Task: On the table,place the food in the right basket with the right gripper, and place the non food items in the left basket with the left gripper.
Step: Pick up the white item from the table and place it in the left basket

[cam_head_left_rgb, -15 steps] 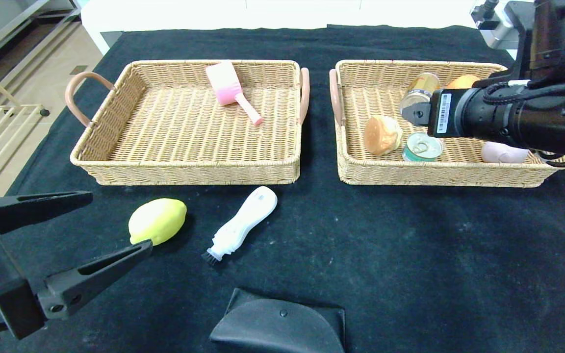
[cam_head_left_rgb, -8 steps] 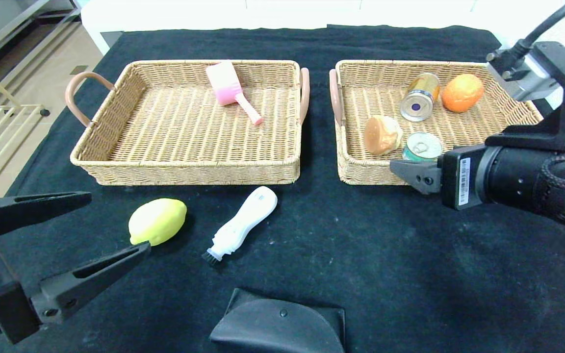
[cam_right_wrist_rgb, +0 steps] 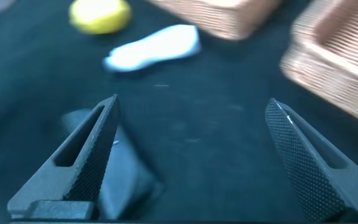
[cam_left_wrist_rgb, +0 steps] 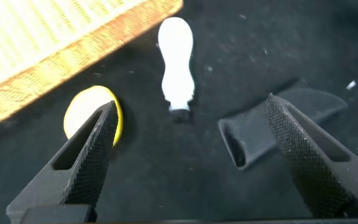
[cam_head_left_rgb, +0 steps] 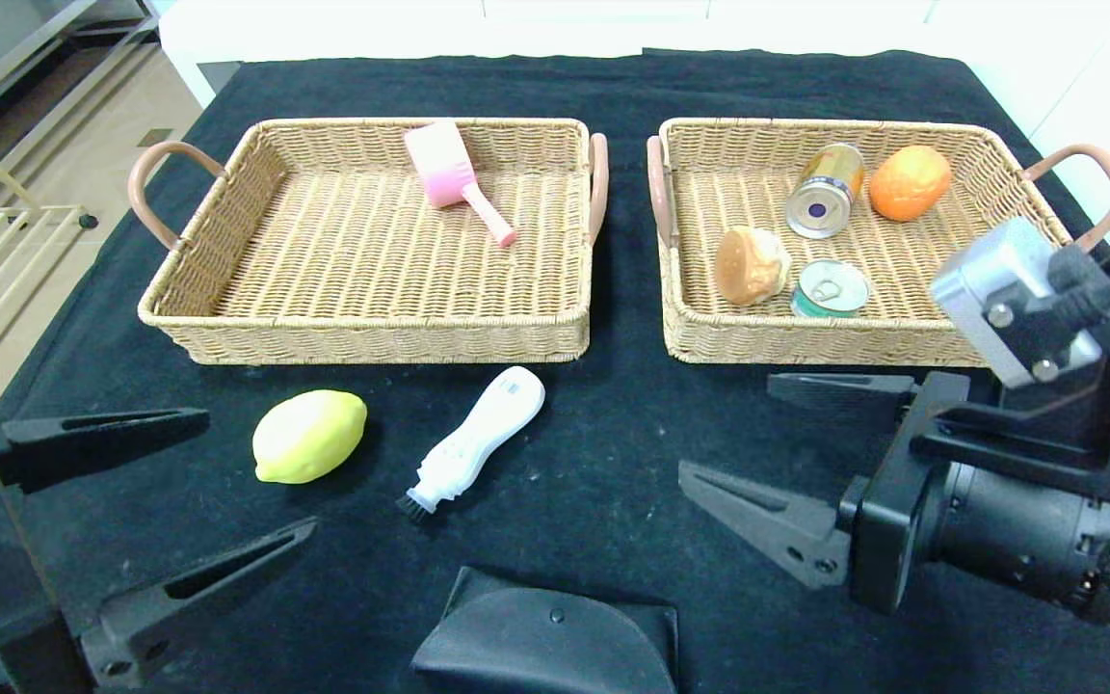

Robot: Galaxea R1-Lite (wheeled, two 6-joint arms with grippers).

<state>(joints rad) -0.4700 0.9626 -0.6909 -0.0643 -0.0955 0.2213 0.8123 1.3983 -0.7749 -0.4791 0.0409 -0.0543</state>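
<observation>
Now that the right tool [cam_head_left_rgb: 796,453] has been drawn out of the right basket [cam_head_left_rgb: 767,339], wide and empty, toward the desk's [cam_head_left_rgb: 613,434] near edge, the lemon [cam_head_left_rgb: 308,436] is being left beside the wide left tool [cam_head_left_rgb: 227,482].
</observation>
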